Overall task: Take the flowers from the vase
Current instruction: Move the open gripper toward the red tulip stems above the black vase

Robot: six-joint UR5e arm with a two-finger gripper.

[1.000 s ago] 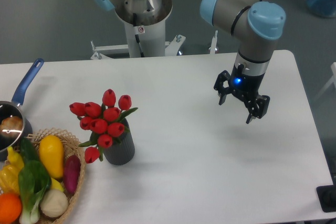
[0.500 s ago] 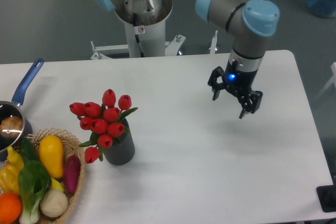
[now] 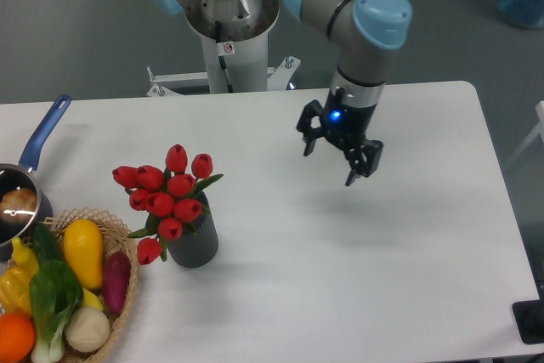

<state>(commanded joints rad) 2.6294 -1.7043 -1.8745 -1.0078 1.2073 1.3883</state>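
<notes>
A: Log the scene, biggest item first.

B: White table (image 3: 280, 295), rounded corners, spans nearly the whole view. Behind its far edge, the arm's white pedestal and grey joints with light blue caps.

A: Arm pose?

B: The arm (image 3: 367, 36) reaches over the far half of the table, right of centre. Wrist points down, blue light lit on it.

A: Pincer?

B: The gripper (image 3: 330, 163) hangs above the tabletop, fingers spread wide, nothing between them. Faint shadow on the table below it. Well apart from the flowers.

A: Left side of the table?

B: Wicker basket (image 3: 119, 312) at the near left corner, partly cut by the frame. It holds a yellow squash, a purple piece, leafy greens, a pale round piece and an orange one. Just beyond it along the left edge, a steel saucepan (image 3: 17, 201) with a blue handle pointing toward the far edge; something brownish inside, cannot tell what.

A: Task items?

B: The flowers (image 3: 166, 193), red tulip buds with green leaves, stand in the vase (image 3: 194, 244), which is dark grey, ribbed, upright, just beside the basket's right rim, near the left part of the front edge. The bunch spreads wider than the vase mouth; one bud droops over the left side of the rim.
</notes>
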